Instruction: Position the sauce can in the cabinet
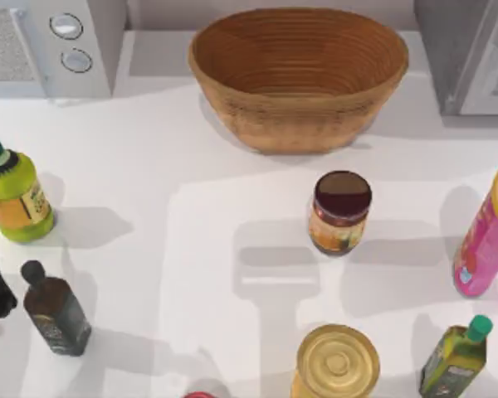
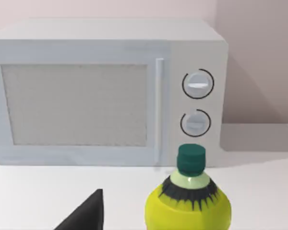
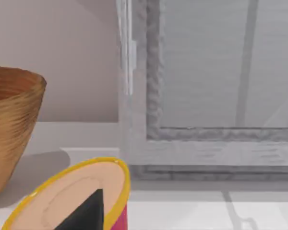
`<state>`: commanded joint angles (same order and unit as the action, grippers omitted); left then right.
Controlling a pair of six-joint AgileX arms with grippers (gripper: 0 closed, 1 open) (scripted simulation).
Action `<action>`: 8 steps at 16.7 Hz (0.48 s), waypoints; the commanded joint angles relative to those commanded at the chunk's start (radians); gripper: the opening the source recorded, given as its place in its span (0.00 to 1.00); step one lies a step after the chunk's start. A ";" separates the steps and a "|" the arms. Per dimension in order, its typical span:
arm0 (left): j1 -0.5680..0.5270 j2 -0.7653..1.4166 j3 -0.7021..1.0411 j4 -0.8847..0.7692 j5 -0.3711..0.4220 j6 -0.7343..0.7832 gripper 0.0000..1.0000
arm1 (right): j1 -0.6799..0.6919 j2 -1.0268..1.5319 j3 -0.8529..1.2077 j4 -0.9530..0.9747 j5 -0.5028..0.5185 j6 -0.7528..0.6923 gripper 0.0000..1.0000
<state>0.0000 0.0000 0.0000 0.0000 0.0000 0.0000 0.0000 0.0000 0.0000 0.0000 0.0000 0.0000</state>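
Your sauce can [image 1: 340,211] stands upright mid-counter, ahead of the basket [image 1: 299,75], untouched; the cabinet [image 1: 469,54] waits closed at back right. Whether either arm's jaws are apart, you cannot tell.

Rendered kitchen counter [image 1: 191,249]: microwave [image 1: 50,46] at back left corner, wicker basket [image 1: 299,75] at back edge, sauce bottles, cans.

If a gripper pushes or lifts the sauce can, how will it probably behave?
The sauce can stands upright on its flat base on the table, so a low push would probably slide it, not tip it. It looks rigid, so fingers should not dent it. Laid on its round side, it would likely roll; the printed label may be somewhat slippery.
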 joint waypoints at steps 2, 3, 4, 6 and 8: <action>0.000 0.000 0.000 0.000 0.000 0.000 1.00 | 0.000 0.000 0.000 0.000 0.000 0.000 1.00; 0.000 0.000 0.000 0.000 0.000 0.000 1.00 | 0.005 0.010 0.010 -0.004 -0.002 -0.006 1.00; 0.000 0.000 0.000 0.000 0.000 0.000 1.00 | 0.013 0.031 0.031 -0.012 -0.007 -0.020 1.00; 0.000 0.000 0.000 0.000 0.000 0.000 1.00 | 0.040 0.104 0.103 -0.041 -0.025 -0.069 1.00; 0.000 0.000 0.000 0.000 0.000 0.000 1.00 | 0.075 0.220 0.207 -0.085 -0.057 -0.144 1.00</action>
<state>0.0000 0.0000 0.0000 0.0000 0.0000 0.0000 0.0753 0.2200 0.2067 -0.0847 -0.0570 -0.1443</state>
